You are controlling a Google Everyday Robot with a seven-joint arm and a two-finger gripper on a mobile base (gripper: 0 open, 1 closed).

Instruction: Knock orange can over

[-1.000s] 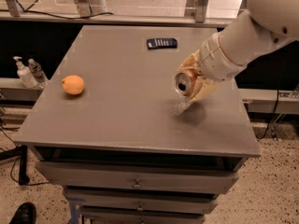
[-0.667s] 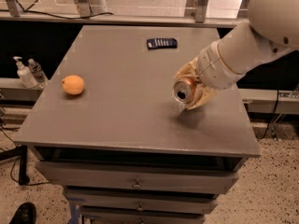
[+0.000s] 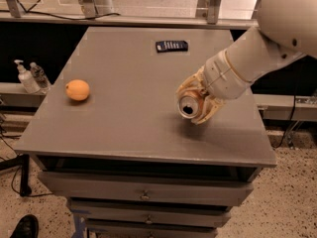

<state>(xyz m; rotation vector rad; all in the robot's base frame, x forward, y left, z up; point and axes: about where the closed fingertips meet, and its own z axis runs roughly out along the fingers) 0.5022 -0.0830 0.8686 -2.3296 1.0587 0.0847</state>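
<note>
Gripper (image 3: 194, 104) sits over the right half of the worktop (image 3: 124, 118), nearer the front edge than the back. Its pale fingers (image 3: 202, 118) are opening around the orange can (image 3: 188, 106). Can is tipped well off upright, with the silver top and pull-tab opening turned toward the front edge. Whether its lower end touches the surface cannot be told. Judgement: tipping is largely done, but the can is still between the fingers, not lying free. Left to do: lay it on its side and finish releasing it. Orange fruit (image 3: 78, 89) near the left edge and dark flat object (image 3: 172, 45) near the back edge both lie well apart from the can.
</note>
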